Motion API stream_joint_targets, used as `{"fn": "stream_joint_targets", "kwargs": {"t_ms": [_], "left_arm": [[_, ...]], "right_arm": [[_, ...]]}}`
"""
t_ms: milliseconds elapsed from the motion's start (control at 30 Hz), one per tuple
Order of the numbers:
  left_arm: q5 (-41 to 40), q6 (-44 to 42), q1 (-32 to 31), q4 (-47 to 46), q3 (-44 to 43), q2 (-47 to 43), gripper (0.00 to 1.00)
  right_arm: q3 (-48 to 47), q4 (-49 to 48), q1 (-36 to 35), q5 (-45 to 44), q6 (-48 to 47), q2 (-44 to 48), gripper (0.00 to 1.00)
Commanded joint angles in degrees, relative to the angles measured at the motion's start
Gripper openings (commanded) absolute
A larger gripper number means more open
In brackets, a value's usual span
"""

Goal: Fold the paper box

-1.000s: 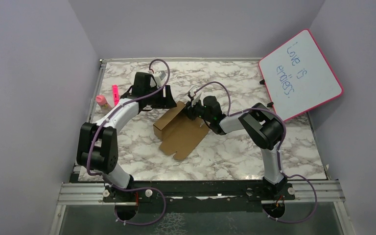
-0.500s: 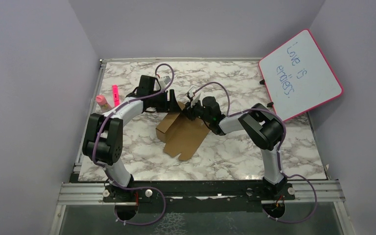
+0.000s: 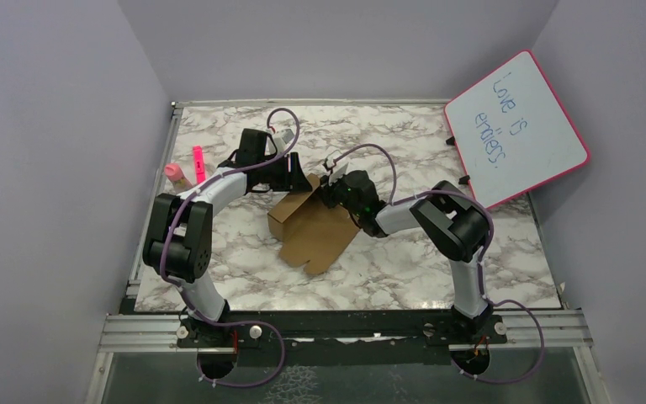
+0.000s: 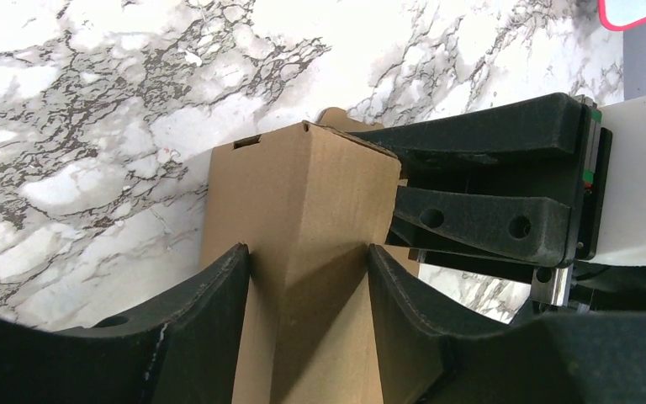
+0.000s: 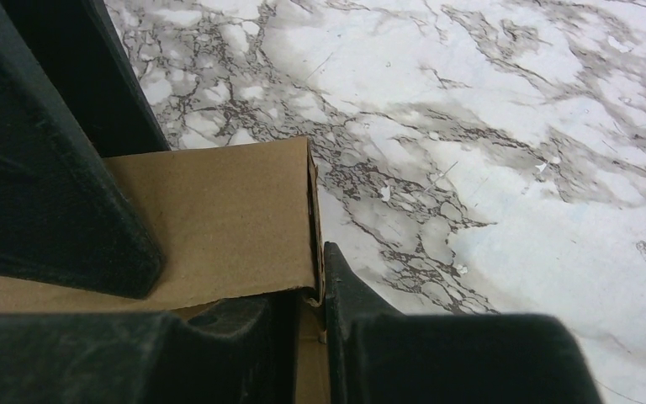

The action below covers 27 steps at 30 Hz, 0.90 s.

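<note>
**Paper box** (image 3: 313,225): plain brown cardboard, partly folded. Lies on the middle of the surface, a little nearer the near edge than the far one. Its far part stands up as a creased ridge. The rest lies flat, with rounded tabs pointing toward the near edge.

**Left gripper** (image 3: 297,180): at the far end of the box, reaching in from the left edge side. In the left wrist view its two fingers (image 4: 219,295) straddle the raised ridge, and the cardboard fills the gap between them, touching both.

**Right gripper** (image 3: 328,188): at the far right corner of the box, just beside the left gripper. Its fingers stand close together, pinched on a thin cardboard panel edge, as the right wrist view shows.

**Surface** (image 3: 437,261): white marble pattern with grey veins.

**Whiteboard** (image 3: 517,130): pink-framed, with blue handwriting, tilted at the far right corner.

**Pink marker** (image 3: 198,162): near the left edge, toward the far side.

**Small pink object** (image 3: 173,172): just beside the marker. What it is cannot be told.
</note>
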<state>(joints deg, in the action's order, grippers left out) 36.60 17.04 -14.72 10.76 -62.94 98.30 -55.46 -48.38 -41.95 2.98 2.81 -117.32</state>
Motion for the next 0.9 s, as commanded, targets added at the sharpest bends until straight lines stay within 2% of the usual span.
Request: {"fn": "stream_joint_targets", "kwargs": {"t_ms": [0, 333, 867], "left_arm": [[5.91, 1.75, -2.04, 0.07, 1.13, 0.51, 0.51], [6.89, 2.3, -3.19, -0.48, 1.5, 0.88, 0.46], [9.03, 2.91, -4.87, -1.36, 1.85, 0.43, 0.45]], "right_arm": [[0.51, 0.13, -0.32, -6.1, 2.21, 1.21, 0.18], [0.04, 2.15, -0.32, -11.23, 5.51, 1.32, 0.2], [-0.19, 4.9, -0.32, -17.15, 10.48, 1.07, 0.27]]}}
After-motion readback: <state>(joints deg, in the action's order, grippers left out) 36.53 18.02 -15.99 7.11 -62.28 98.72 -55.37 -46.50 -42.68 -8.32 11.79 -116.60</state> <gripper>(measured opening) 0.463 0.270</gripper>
